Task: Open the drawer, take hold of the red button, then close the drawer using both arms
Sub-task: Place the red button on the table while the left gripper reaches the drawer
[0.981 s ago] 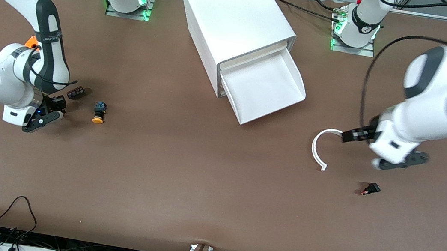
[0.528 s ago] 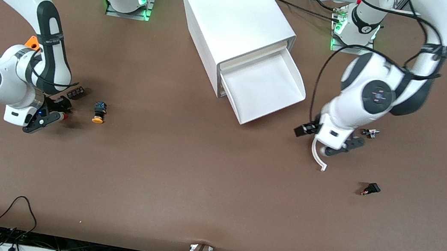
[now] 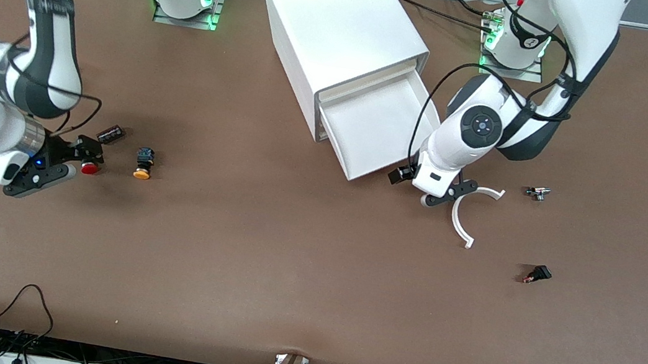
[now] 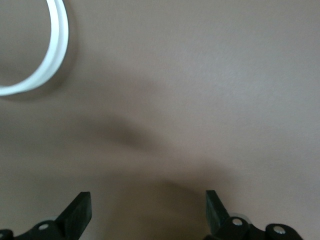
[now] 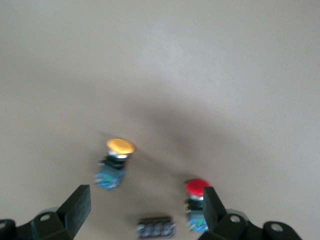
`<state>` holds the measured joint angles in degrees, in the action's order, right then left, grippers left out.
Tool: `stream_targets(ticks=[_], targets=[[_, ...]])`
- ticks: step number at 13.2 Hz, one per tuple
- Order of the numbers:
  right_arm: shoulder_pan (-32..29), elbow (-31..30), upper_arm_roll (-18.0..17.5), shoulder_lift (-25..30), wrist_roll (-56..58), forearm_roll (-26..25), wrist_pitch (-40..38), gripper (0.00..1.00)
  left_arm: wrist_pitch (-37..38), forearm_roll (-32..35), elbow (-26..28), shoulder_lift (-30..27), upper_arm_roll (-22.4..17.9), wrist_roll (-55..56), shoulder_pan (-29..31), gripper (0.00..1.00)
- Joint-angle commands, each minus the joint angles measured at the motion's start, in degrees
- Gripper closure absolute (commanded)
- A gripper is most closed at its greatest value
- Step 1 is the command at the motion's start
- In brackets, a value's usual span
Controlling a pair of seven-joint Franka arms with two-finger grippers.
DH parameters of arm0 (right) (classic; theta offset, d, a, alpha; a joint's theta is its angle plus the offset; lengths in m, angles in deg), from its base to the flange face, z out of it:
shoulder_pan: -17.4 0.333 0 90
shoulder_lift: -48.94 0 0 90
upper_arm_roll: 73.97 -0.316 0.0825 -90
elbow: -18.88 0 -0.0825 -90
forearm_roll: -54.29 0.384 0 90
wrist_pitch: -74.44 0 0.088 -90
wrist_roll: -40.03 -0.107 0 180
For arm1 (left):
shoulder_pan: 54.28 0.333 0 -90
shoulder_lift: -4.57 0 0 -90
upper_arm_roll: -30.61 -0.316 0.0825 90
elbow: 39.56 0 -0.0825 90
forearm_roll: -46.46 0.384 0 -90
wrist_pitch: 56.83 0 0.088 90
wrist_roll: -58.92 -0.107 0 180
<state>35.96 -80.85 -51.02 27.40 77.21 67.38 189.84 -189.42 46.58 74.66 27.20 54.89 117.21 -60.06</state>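
Right gripper point(image 3: 62, 161) is over the table toward the right arm's end, fingers spread and holding nothing; the right wrist view shows the same gap between its fingers point(image 5: 79, 206). Red-capped button point(image 3: 90, 167) stands on the table, ungrasped; whether a fingertip touches it cannot be told. A yellow-capped button point(image 3: 143, 163) sits beside it, toward the cabinet, and a small dark connector block point(image 3: 110, 133) lies just farther from the front camera than the red one. Left gripper point(image 3: 444, 195) is above the table just off the pulled-out corner of the drawer point(image 3: 378, 129), fingers point(image 4: 80, 212) apart and empty. Drawer stands open from the white cabinet point(image 3: 340, 34), its tray bare. A white curved strip point(image 3: 461, 222) lies beside the left gripper. Two small dark parts point(image 3: 537, 274) point(image 3: 538, 192) lie toward the left arm's end.
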Motion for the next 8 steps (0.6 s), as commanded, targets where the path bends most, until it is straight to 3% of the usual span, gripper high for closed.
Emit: stream_targets(ticks=[1,5,8], targets=[[2.35,-0.81,-0.09,7.89,-6.48,-3.14,-5.95,0.01,-0.48,1.38,0.56,-0.31,-0.02,4.53,-2.64,0.0],[4.29,-0.81,-0.44,19.32,-9.5,-7.46,-14.04,0.01,-0.3,1.38,0.47,-0.13,0.07,11.22,-7.74,0.0],[4.29,-0.81,-1.32,23.73,-9.58,-10.18,-17.65,0.0,-0.04,1.47,0.56,-0.13,0.07,15.08,-12.04,0.0]])
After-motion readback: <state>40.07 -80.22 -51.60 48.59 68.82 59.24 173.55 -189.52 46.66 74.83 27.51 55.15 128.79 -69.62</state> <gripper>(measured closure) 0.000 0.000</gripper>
